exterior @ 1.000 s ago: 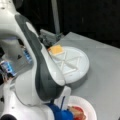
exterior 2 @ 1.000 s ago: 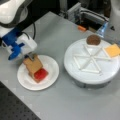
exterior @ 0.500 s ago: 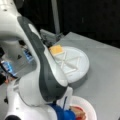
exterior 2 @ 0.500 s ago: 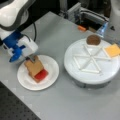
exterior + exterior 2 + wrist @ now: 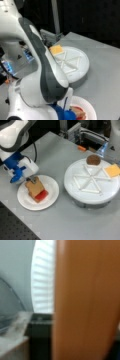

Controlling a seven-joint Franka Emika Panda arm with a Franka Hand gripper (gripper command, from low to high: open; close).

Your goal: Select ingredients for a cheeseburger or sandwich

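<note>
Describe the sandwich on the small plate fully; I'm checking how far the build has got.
The sandwich is a small stack with a tan-brown square toast slice on top and a red piece showing at its lower right edge. It lies tilted on the white round plate, toward a front view's left. The blue pincer sits right at its upper left corner, gripping the toast. The wrist view shows a tan-brown surface up close.

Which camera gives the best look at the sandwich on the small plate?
A front view shows the sandwich whole: toast on top, red piece beneath, on the small plate, with the gripper at its upper edge. In a front view the arm hides most of it. The wrist view shows a tan surface, close up.
</note>
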